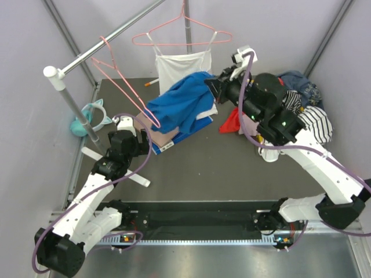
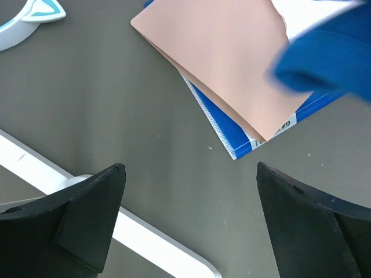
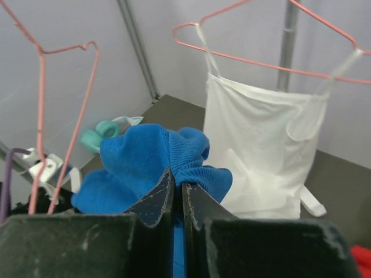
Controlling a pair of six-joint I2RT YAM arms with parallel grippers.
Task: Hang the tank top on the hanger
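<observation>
The blue tank top (image 1: pixel 179 101) hangs bunched from my right gripper (image 1: pixel 211 90), which is shut on a fold of it above the table's middle. In the right wrist view the jaws (image 3: pixel 178 184) pinch the blue fabric (image 3: pixel 145 156). The bare pink wire hanger (image 1: pixel 153 120) hangs from the rail at the left, with its lower corner against the top's left edge. It shows at the left of the right wrist view (image 3: pixel 40 116). My left gripper (image 1: pixel 141 136) is open and empty low over the table (image 2: pixel 190 169), just below the top, whose blurred edge (image 2: pixel 330 58) shows above it.
A second pink hanger (image 1: pixel 182 36) carries the white camisole (image 1: pixel 181 66) at the back. A tan folder (image 2: pixel 226 63) on a blue notebook (image 2: pixel 232 147) lies under the top. A red garment (image 1: pixel 232 123) and a clothes pile (image 1: pixel 310 107) are at the right. The rack pole (image 1: pixel 75 104), its white foot (image 2: pixel 145 237) and a teal item (image 1: pixel 90 119) are at the left.
</observation>
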